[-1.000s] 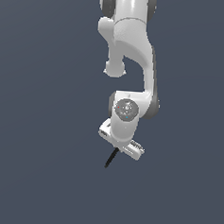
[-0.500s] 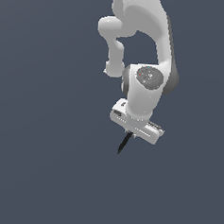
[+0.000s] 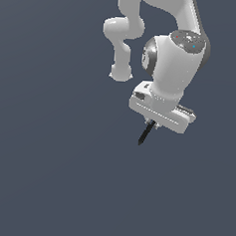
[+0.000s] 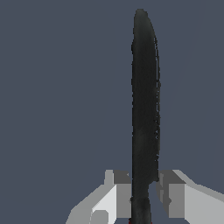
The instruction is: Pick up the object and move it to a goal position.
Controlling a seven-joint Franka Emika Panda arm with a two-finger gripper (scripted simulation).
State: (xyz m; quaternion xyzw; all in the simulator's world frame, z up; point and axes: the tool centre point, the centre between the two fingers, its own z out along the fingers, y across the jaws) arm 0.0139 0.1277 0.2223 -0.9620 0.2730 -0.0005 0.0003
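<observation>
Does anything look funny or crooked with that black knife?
A little. The knife hangs tilted from the hand, not straight down, slanting toward the exterior view's left. The fingers grip it near one end, so most of it pokes out. Nothing looks broken or dropped.

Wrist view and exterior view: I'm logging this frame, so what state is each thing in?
Black knife: clamped between the fingers, off the ground, tip slanting down in the exterior view.
White gripper: shut on the knife.
White robot arm: bent, gripper carried beneath it.
</observation>
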